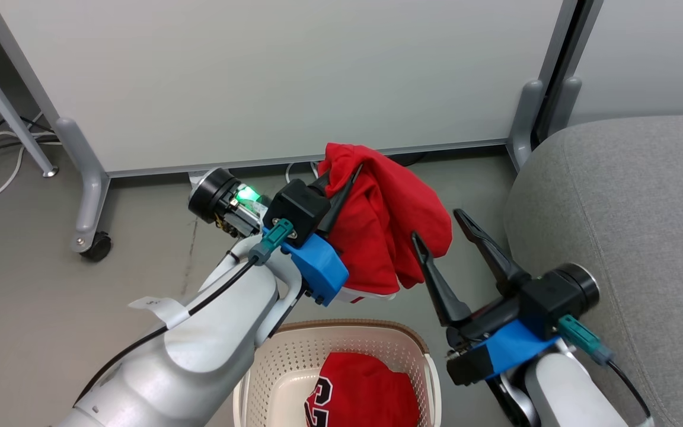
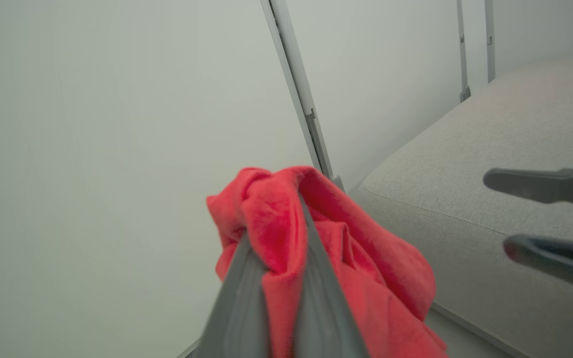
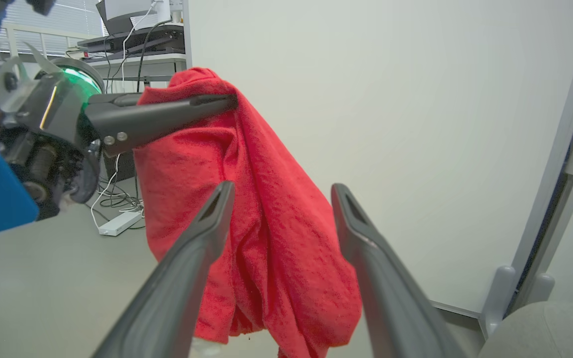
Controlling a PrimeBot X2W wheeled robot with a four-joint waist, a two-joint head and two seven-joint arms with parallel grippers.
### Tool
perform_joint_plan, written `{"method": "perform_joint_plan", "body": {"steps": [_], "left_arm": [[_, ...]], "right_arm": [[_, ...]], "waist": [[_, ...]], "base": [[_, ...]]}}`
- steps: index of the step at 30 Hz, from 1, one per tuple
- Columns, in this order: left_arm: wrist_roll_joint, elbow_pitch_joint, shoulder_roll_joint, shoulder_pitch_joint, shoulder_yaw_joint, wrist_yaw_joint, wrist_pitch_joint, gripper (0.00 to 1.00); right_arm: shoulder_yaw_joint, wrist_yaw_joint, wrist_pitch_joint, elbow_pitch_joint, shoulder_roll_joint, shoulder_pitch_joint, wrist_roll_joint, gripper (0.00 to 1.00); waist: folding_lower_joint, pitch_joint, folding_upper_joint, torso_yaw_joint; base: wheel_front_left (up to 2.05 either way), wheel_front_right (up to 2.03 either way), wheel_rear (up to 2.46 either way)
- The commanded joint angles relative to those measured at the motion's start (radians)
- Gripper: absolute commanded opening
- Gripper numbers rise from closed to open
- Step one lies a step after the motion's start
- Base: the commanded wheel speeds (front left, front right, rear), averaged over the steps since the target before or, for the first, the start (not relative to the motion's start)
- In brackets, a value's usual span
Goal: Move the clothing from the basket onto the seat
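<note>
A red garment (image 1: 386, 222) hangs in the air above the floor, pinched near its top by my left gripper (image 1: 341, 181), which is shut on it; in the left wrist view the garment (image 2: 346, 253) bulges around the fingers. A second red garment (image 1: 371, 388) with black-and-white lettering lies in the cream basket (image 1: 294, 350) at the bottom. My right gripper (image 1: 439, 225) stands open just right of the hanging garment (image 3: 266, 209), holding nothing. The grey seat (image 1: 626, 225) is to the right.
A white partition panel (image 1: 270, 77) on grey wheeled feet (image 1: 89, 228) stands behind. Cables and a power strip (image 3: 117, 223) lie on the floor at the left. Bare grey floor (image 1: 39, 296) spreads left of the basket.
</note>
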Motion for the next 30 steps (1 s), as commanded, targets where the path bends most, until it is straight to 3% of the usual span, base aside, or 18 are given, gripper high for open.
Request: {"method": "perform_joint_plan", "body": {"steps": [1, 8, 19, 20, 21, 22, 30], "left_arm": [[-0.004, -0.006, -0.004, -0.023, -0.002, 0.003, 0.0, 0.0], [-0.002, -0.003, -0.02, -0.045, -0.009, 0.001, -0.008, 0.0], [-0.006, 0.016, -0.054, -0.073, -0.019, -0.012, -0.022, 0.0], [-0.007, 0.018, -0.058, -0.074, -0.02, -0.013, -0.024, 0.0], [-0.008, 0.021, -0.062, -0.074, -0.021, -0.015, -0.026, 0.0], [-0.009, 0.023, -0.065, -0.075, -0.022, -0.018, -0.026, 0.0], [-0.017, 0.042, -0.073, -0.08, -0.024, -0.022, -0.036, 0.0]], "right_arm": [[0.027, 0.001, -0.003, 0.018, -0.006, -0.041, 0.008, 1.0], [0.125, 0.001, -0.002, 0.134, -0.002, -0.155, 0.02, 1.0], [0.197, 0.001, -0.002, 0.303, 0.014, -0.276, 0.055, 1.0], [0.2, 0.001, -0.002, 0.317, 0.015, -0.284, 0.065, 0.8], [0.201, 0.001, -0.002, 0.326, 0.015, -0.293, 0.075, 0.3], [0.206, 0.001, -0.002, 0.329, 0.015, -0.298, 0.087, 0.0], [0.228, 0.001, -0.002, 0.327, 0.016, -0.308, 0.12, 0.0]], "waist": [[-0.0001, 0.012, -0.0001, 0.006], [-0.0001, 0.042, -0.0001, 0.023], [-0.0001, 0.073, -0.0001, 0.046], [-0.0001, 0.074, -0.0001, 0.047], [-0.0001, 0.075, -0.0001, 0.048], [-0.0001, 0.075, -0.0001, 0.049], [-0.0001, 0.076, -0.0001, 0.049]], "base": [[0.0, 0.0, 0.0], [0.0, 0.0, 0.0], [0.0, 0.0, 0.0], [0.0, 0.0, 0.0], [0.0, 0.0, 0.0], [0.0, 0.0, 0.0], [0.0, 0.0, 0.0]]}}
